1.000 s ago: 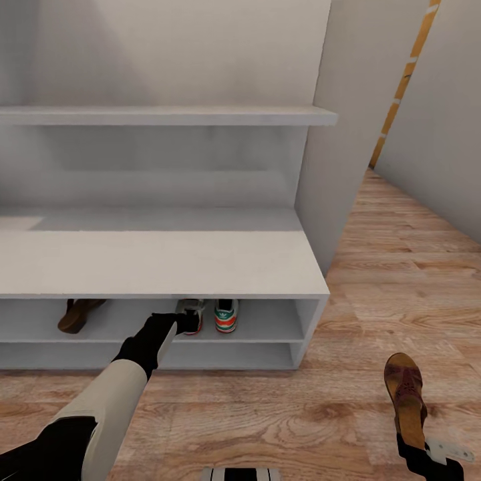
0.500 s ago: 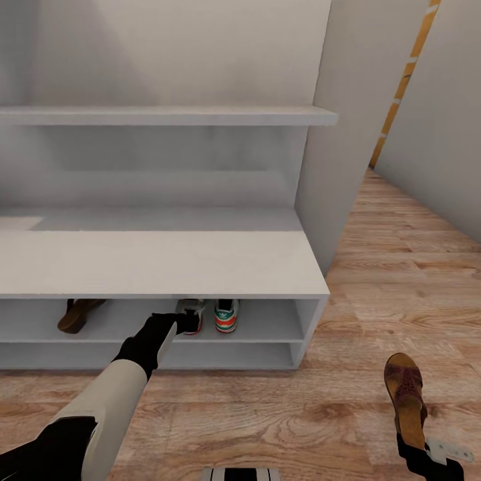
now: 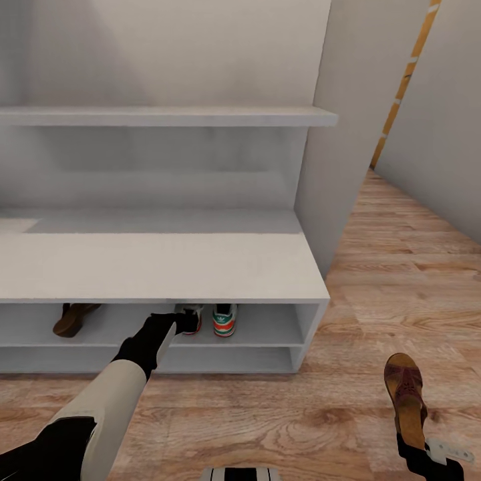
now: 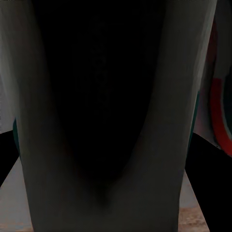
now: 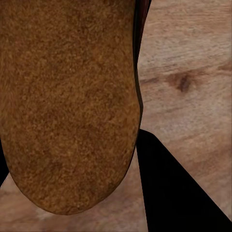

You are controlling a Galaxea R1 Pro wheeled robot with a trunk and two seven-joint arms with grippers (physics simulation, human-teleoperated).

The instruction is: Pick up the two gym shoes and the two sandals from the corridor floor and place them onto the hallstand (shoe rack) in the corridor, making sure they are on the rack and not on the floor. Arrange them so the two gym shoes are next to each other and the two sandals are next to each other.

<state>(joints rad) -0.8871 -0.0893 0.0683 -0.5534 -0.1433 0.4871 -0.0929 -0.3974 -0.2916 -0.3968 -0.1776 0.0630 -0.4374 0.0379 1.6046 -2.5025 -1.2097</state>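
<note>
The gym shoes are sitting side by side on the upper shelf level of the hallstand [image 3: 160, 267], and the left gripper [image 3: 186, 323] is reaching in under the bench top, closed around the heel of the left gym shoe [image 3: 192, 315]. The right gym shoe [image 3: 225, 320] is standing just beside it, heel outward, showing its red-orange patch. In the left wrist view that held shoe [image 4: 111, 116] is pressing right up against the lens as a dark opening with pale sides. Farther along the same shelf, one sandal [image 3: 72, 316] is lying well apart from the sneakers. The right gripper [image 3: 427, 451] is hanging low over the corridor floor [image 3: 401, 280], clamping the heel end of the other sandal [image 3: 406, 394], whose tan insole [image 5: 67, 101] is facing the right wrist camera.
</note>
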